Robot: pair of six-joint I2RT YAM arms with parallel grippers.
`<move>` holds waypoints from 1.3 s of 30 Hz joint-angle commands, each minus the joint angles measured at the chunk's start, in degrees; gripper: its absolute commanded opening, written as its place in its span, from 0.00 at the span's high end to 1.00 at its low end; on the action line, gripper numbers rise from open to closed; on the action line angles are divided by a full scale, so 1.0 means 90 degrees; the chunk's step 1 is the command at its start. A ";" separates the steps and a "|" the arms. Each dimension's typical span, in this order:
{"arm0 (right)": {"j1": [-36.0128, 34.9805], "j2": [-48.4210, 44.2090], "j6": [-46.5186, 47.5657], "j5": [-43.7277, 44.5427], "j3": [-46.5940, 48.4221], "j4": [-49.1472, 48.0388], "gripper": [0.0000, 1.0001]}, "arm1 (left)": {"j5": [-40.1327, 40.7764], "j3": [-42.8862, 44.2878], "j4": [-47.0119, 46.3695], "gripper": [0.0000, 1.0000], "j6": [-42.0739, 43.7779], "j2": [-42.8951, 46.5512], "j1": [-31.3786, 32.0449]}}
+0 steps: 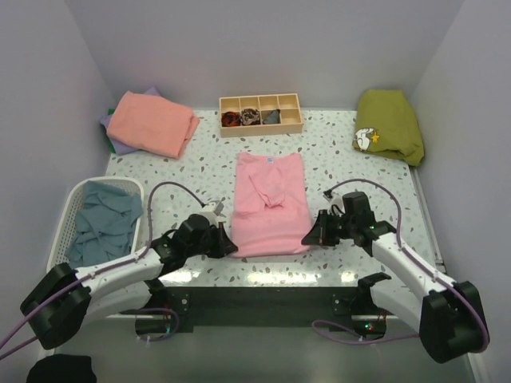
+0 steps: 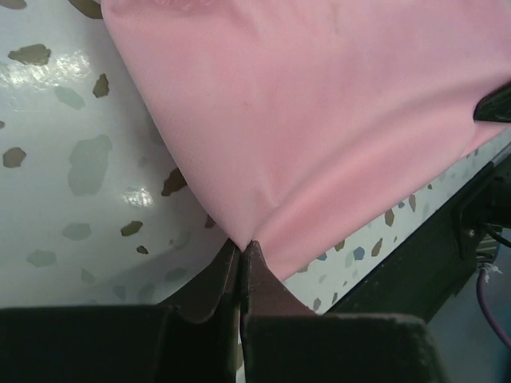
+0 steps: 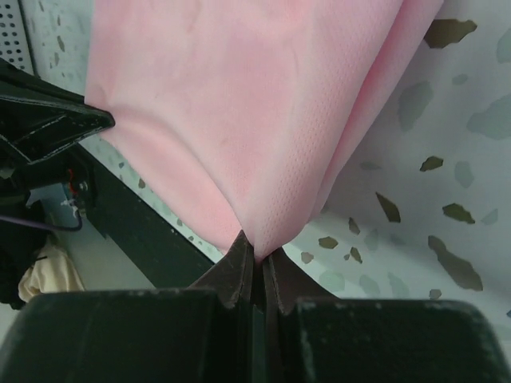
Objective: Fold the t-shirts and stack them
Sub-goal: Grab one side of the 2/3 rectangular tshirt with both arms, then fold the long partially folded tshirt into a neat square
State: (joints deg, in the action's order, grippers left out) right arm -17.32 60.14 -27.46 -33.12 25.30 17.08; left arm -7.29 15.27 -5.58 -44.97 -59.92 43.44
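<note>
The left gripper (image 2: 242,249) has its jaws pinched tight on the near left corner of the pink t-shirt (image 1: 270,203); the right gripper (image 3: 257,254) is clamped the same way on the near right corner. The shirt lies partly folded in the middle of the table (image 1: 343,159), its near hem at the front edge; a salmon t-shirt (image 1: 152,124) sits folded at the far left; blue-grey shirts (image 1: 104,223) lie in the white basket (image 1: 68,214).

At least six t-shirts (image 1: 271,207) (image 1: 152,124) (image 1: 116,144) (image 1: 391,120) (image 1: 104,223), one tray (image 1: 260,128), one basket (image 1: 70,206)
</note>
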 commanded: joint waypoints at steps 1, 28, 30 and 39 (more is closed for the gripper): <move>0.0001 -0.0831 -0.0249 -0.0041 -0.0038 0.0738 1.00 | 0.0389 0.0110 0.1117 1.00 -0.0403 0.0903 0.0202; 0.0254 0.4136 0.0805 0.0917 0.5693 0.1228 0.92 | 0.0899 0.5566 0.1577 1.00 0.1110 -0.3614 -0.1555; 0.0371 0.4771 0.0786 0.0751 0.6228 0.1247 0.93 | 0.0839 0.5851 0.1529 1.00 0.1159 -0.4161 -0.1720; 0.0850 0.7162 0.0338 0.0292 0.8427 0.0859 0.73 | 0.0097 0.7404 0.1206 0.98 0.1305 -0.5987 -0.2443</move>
State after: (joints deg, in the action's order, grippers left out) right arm -11.88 119.13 -22.24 -27.62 93.41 28.21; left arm -2.96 75.09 8.93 -36.03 -109.36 24.43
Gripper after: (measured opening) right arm 0.155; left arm 0.027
